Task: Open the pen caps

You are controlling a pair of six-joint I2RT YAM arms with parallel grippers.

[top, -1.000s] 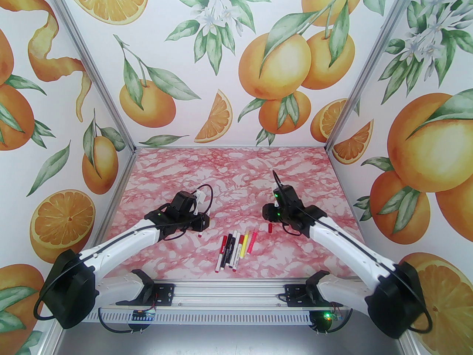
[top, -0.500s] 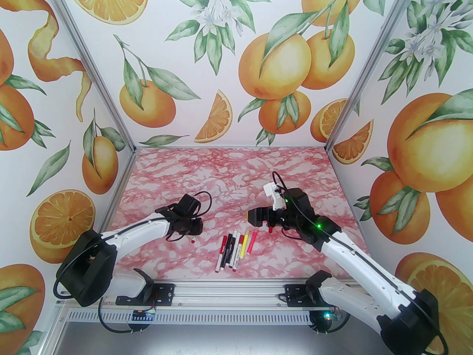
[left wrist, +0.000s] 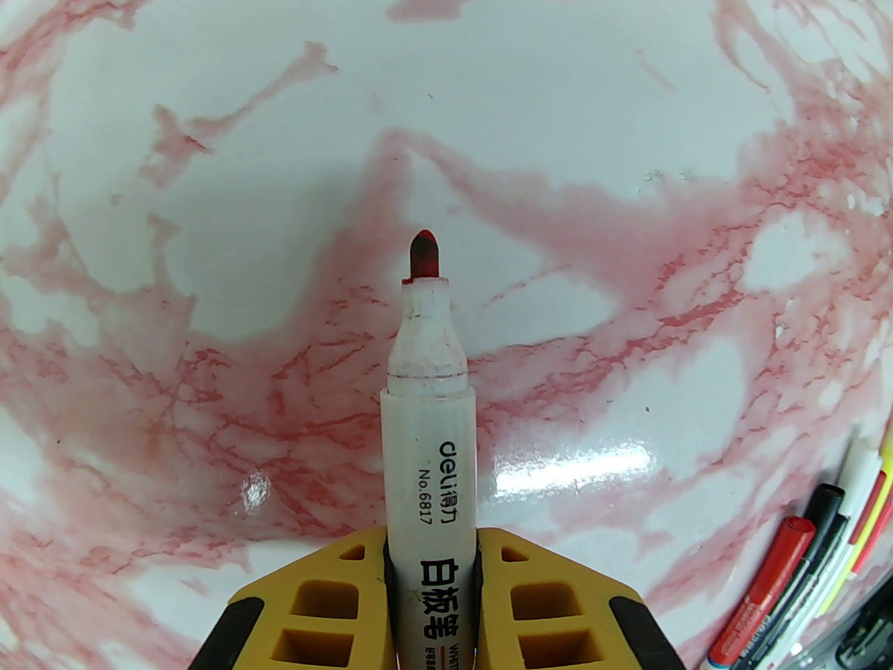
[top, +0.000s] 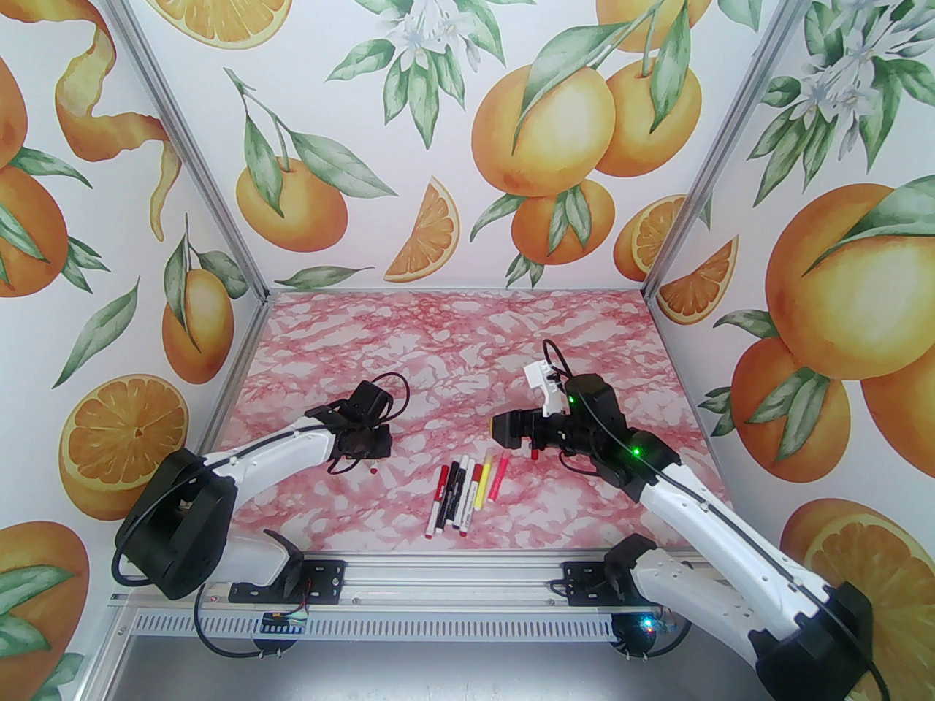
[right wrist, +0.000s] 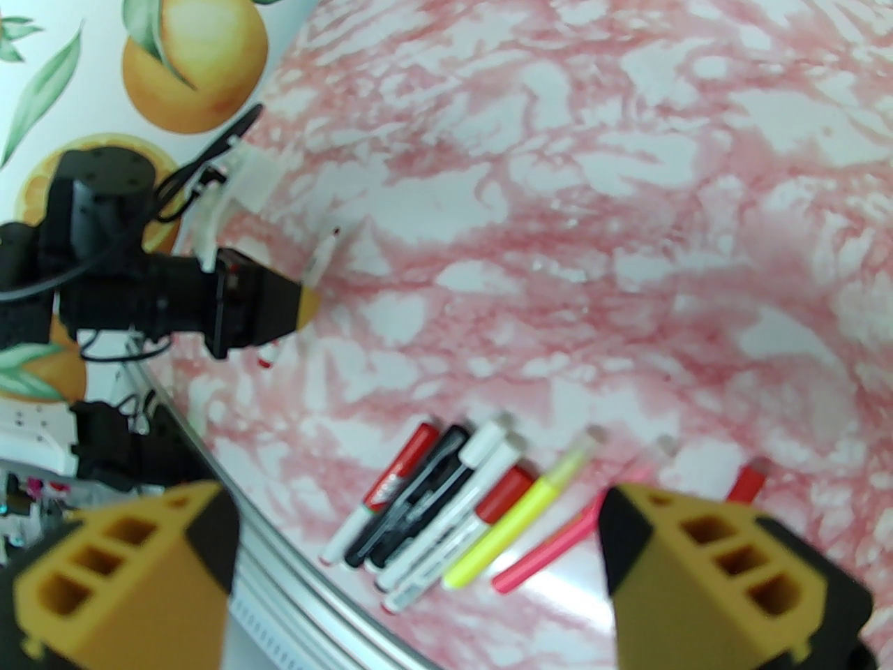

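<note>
My left gripper (left wrist: 432,569) is shut on a white pen (left wrist: 429,402) whose red tip is bare and points toward the back. It hangs left of centre, the left gripper (top: 371,456) holding the pen over the marble top. A loose red pen cap (top: 535,453) lies on the table right of a row of several pens (top: 467,490), some with red or black caps on. My right gripper (top: 504,428) stands open just above and behind the row, with nothing between its fingers. From the right wrist, the pens (right wrist: 453,507), the red cap (right wrist: 746,482) and the left gripper (right wrist: 307,301) all show.
The pink marble table (top: 453,347) has bare room behind both arms. Orange-print walls (top: 182,304) close in the left, back and right sides. A metal rail (top: 438,581) with the arm bases runs along the near edge.
My right gripper has opened wide and swung to point left, over the far end of the pen row. My left arm has drawn back a little to the left with its pen.
</note>
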